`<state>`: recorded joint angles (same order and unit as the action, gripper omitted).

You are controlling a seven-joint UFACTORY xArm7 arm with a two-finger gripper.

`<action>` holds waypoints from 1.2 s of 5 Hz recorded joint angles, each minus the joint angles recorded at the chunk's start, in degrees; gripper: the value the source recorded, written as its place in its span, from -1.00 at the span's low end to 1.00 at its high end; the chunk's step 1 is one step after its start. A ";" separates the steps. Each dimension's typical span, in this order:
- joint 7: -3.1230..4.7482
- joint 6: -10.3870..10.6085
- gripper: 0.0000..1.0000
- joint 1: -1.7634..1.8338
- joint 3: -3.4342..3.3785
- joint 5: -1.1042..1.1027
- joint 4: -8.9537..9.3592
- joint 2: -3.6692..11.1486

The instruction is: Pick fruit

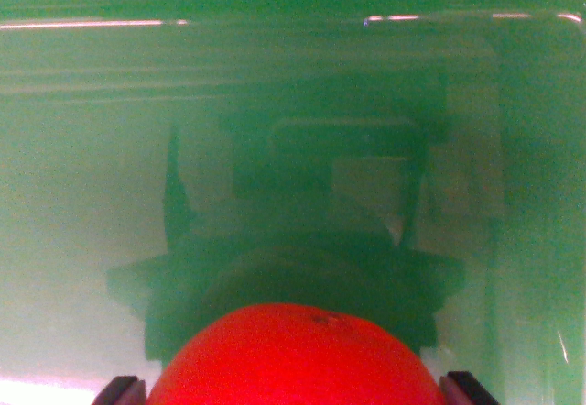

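Observation:
A round red-orange fruit (pixel 298 357) fills the bottom middle of the wrist view, its skin smooth with a small dark dimple near the top. The two dark fingertips (pixel 122 390) of my gripper (pixel 295 391) show at the bottom corners, one on each side of the fruit and close against it. The gripper appears shut on the fruit. Below the fruit lies a glossy green surface (pixel 82 194) that mirrors the gripper's dark outline.
The green surface looks like the inside of a bin or tray, with a bright rim line (pixel 92 24) across the top and a wall (pixel 540 194) at the wrist view's right.

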<state>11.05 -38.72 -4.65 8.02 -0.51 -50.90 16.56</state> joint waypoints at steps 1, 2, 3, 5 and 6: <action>0.00 -0.10 1.00 0.00 0.00 -0.01 -0.05 -0.05; 0.00 -0.10 1.00 0.00 0.00 -0.01 -0.05 -0.05; -0.01 -0.66 1.00 0.02 0.01 -0.04 -0.33 -0.33; -0.03 -1.66 1.00 0.05 0.02 -0.11 -0.83 -0.83; -0.03 -1.66 1.00 0.05 0.02 -0.11 -0.83 -0.83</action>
<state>11.02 -40.38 -4.60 8.04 -0.62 -51.73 15.73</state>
